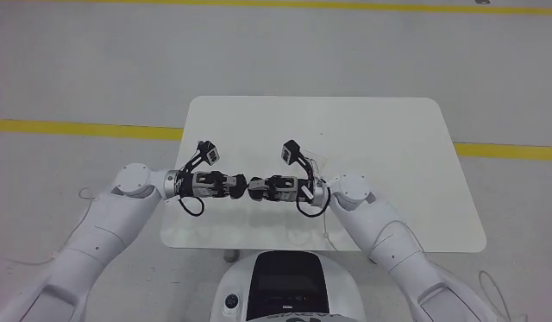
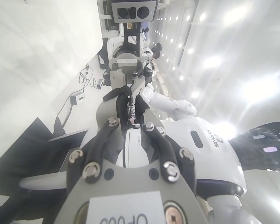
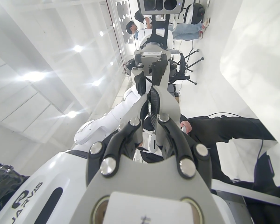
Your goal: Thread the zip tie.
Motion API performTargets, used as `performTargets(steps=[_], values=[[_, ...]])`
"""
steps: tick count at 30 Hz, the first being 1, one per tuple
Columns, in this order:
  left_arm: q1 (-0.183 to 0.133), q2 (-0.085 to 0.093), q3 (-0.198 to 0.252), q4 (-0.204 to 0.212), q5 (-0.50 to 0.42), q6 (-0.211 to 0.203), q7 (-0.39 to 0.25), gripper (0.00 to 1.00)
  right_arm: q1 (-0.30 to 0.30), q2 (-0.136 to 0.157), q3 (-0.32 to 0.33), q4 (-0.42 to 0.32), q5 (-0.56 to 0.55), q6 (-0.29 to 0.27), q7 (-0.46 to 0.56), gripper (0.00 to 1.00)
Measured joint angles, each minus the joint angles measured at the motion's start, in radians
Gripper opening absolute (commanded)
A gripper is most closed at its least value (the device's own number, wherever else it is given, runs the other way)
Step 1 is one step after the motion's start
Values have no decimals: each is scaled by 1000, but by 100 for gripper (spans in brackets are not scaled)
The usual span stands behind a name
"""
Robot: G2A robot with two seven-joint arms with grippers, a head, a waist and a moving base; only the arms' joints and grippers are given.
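Observation:
My two grippers meet tip to tip above the near edge of the white table (image 1: 379,141). The left gripper (image 1: 239,184) comes from the left, the right gripper (image 1: 258,189) from the right. The zip tie (image 2: 124,145) is a thin black strand that runs between the fingers of my left gripper (image 2: 130,111), which is shut on it. Straight ahead of that gripper, the right gripper's dark-wrapped fingertips (image 2: 141,104) close around the strand's far end. In the right wrist view, my right gripper (image 3: 151,99) is shut, and a thin black piece of the zip tie (image 3: 146,78) crosses the left gripper's fingers beyond it.
The table top spreads away behind both grippers with nothing standing on it. A yellow floor line (image 1: 86,129) runs past the table on both sides. Thin cables (image 1: 321,203) loop around the right wrist.

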Motion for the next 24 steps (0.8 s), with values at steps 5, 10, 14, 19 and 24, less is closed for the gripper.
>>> performTargets(steps=[5, 10, 14, 19, 24], values=[[1, -1, -3, 2, 2, 1, 2, 5, 5, 0, -7, 8, 5, -2, 1, 0], [3, -2, -6, 2, 5, 5, 1, 7, 8, 1, -14, 11, 8, -4, 2, 0], [4, -3, -7, 2, 8, 7, 0, 0, 9, 2, -18, 13, 12, -6, 2, 0], [5, -4, -9, 3, 11, 7, -2, 0, 10, 3, -22, 16, 15, -6, 0, 100], [8, -5, -14, 10, 8, 0, -5, 0, 8, 6, -11, 29, 34, -7, -6, 100]])
